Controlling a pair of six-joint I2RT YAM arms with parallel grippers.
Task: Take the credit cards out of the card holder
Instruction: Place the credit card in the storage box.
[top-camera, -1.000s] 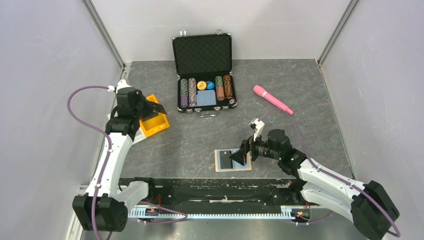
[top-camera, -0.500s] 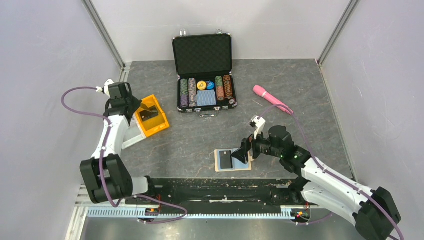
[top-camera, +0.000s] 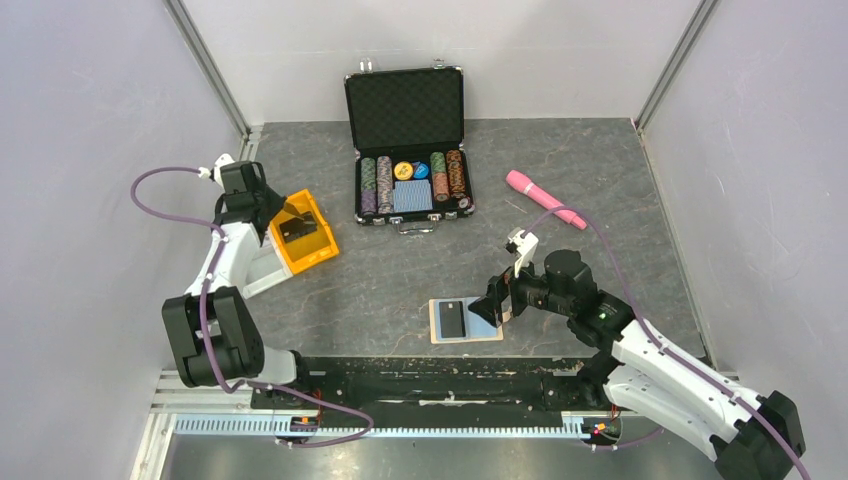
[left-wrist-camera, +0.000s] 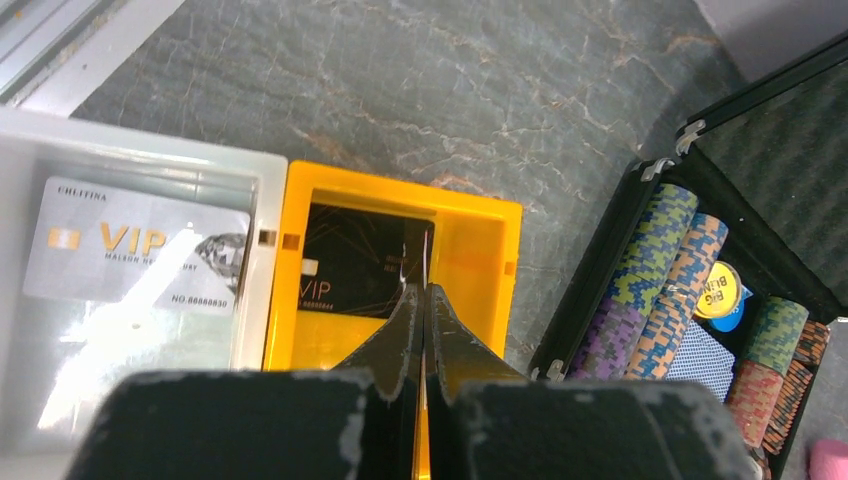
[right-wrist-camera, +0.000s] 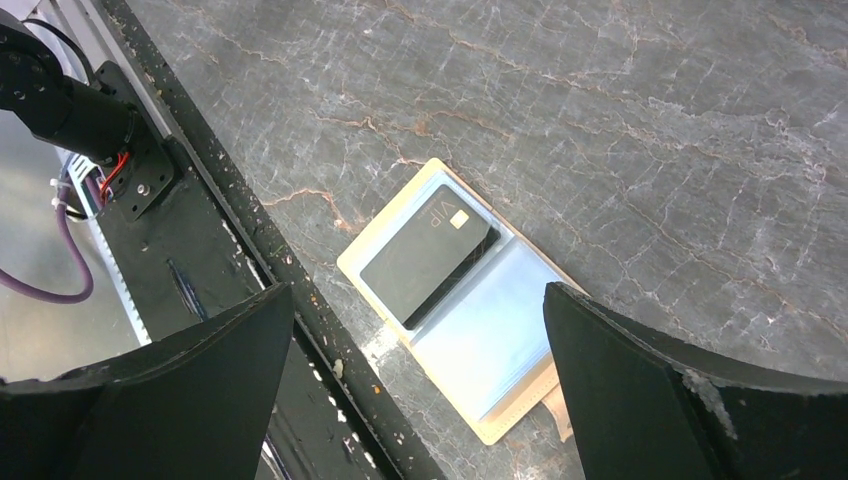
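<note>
The tan card holder (top-camera: 480, 327) lies open near the front edge, with blue-grey inner panels; it also shows in the right wrist view (right-wrist-camera: 500, 340). A black VIP card (top-camera: 452, 318) sits in its left panel (right-wrist-camera: 428, 255). My right gripper (top-camera: 492, 303) hangs just above the holder with its jaws wide open and empty (right-wrist-camera: 420, 290). My left gripper (top-camera: 280, 212) is shut above the orange bin (top-camera: 318, 250), with a thin card held (left-wrist-camera: 425, 290) edge-on. Another black VIP card (left-wrist-camera: 350, 270) lies inside that bin (left-wrist-camera: 480, 260).
A white tray (left-wrist-camera: 260, 180) left of the orange bin holds a silver VIP card (left-wrist-camera: 130, 260). An open black poker-chip case (top-camera: 410, 150) stands at the back centre. A pink marker-like object (top-camera: 545, 198) lies to its right. The black rail (right-wrist-camera: 230, 250) runs along the front edge.
My left arm has moved left and lower over the orange bin, showing more of the black card there. My right gripper has shifted slightly right, off the holder's black card.
</note>
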